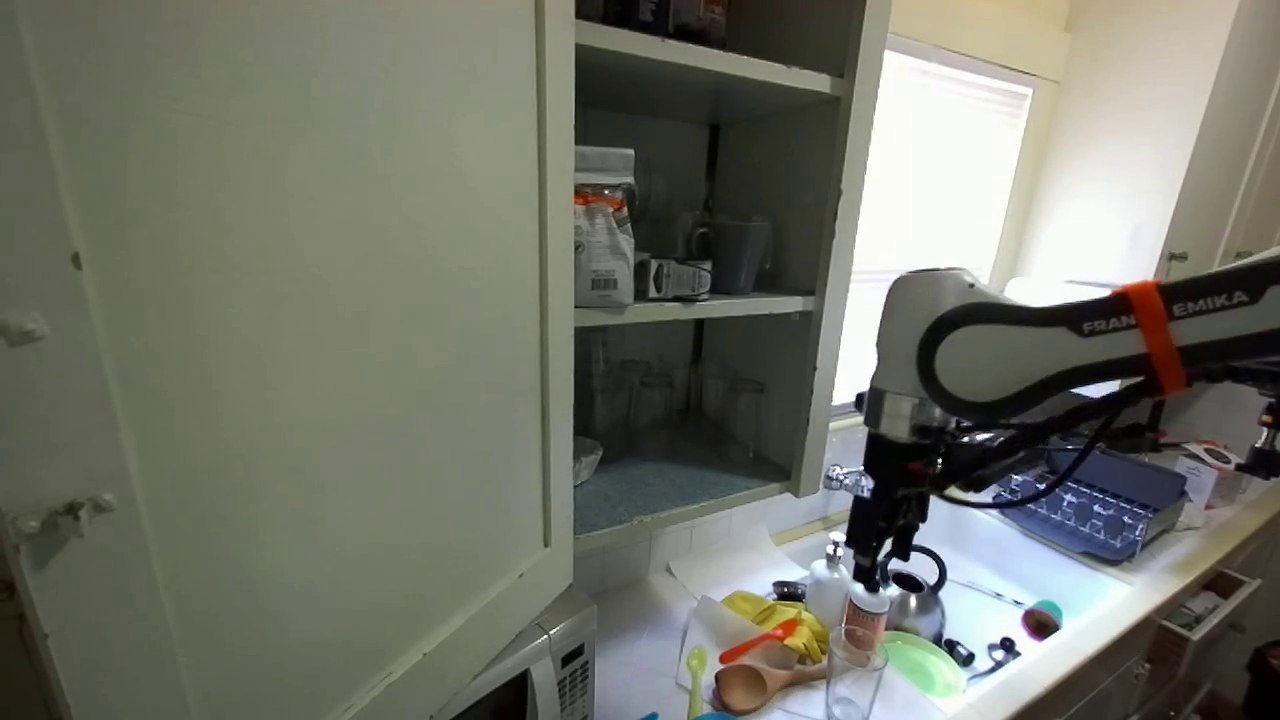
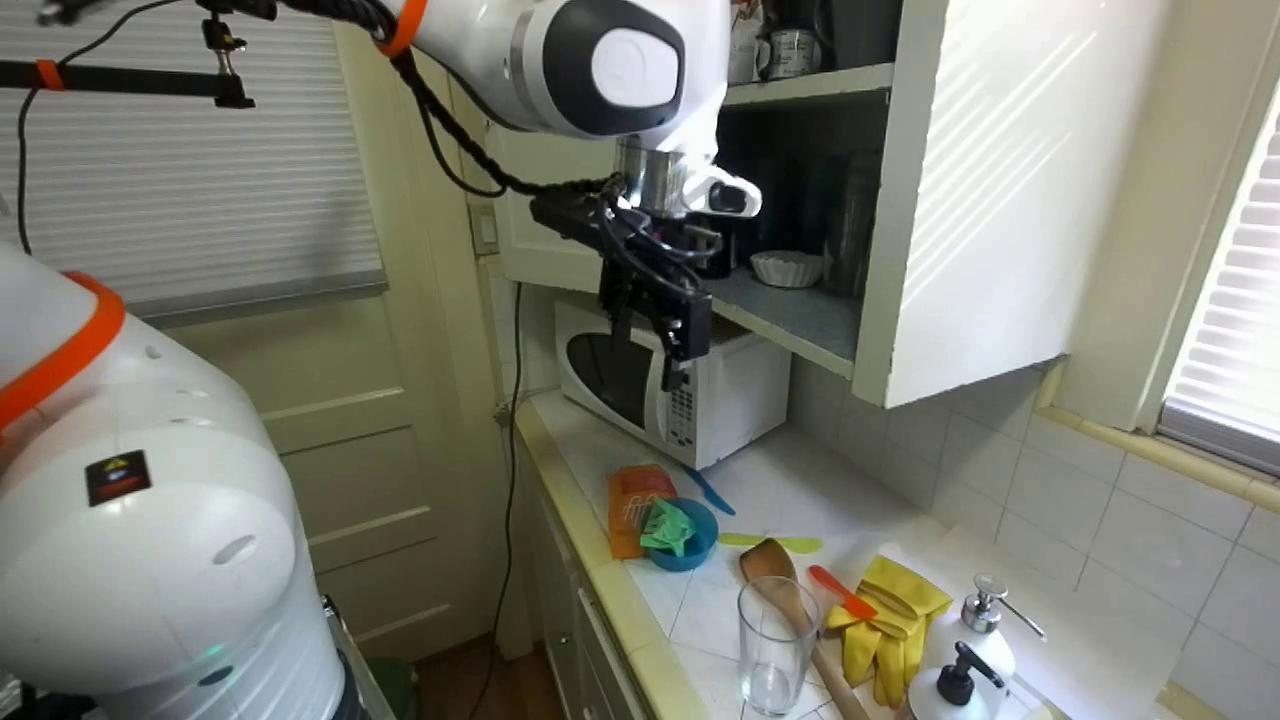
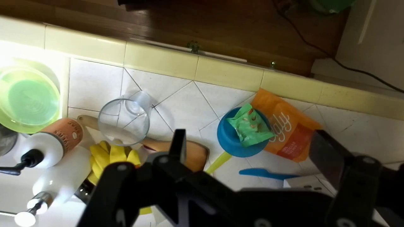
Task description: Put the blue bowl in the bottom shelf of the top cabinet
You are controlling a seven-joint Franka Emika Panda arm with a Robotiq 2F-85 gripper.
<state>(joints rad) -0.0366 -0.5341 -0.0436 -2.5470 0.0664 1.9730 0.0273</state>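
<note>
The jaws stand wide apart above the white-tiled tabletop [image 3: 186, 108], where the blue bowl [image 3: 229, 137] — a green packet [image 3: 251, 126] inside — sits beside an orange pouch [image 3: 292, 135]. The dish rack [image 1: 1100, 508] by the sink [image 1: 1065, 572] shows only in an exterior view; dark wooden floor [image 3: 217, 33] crosses the wrist view's top.

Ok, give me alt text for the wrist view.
Blue bowl holding a green packet on the tiled counter, framed by the open gripper and partly covering an orange pouch marked "ugly". Left of the bowl: clear drinking glass, wooden spoon, yellow gloves and two pump bottles.
</note>
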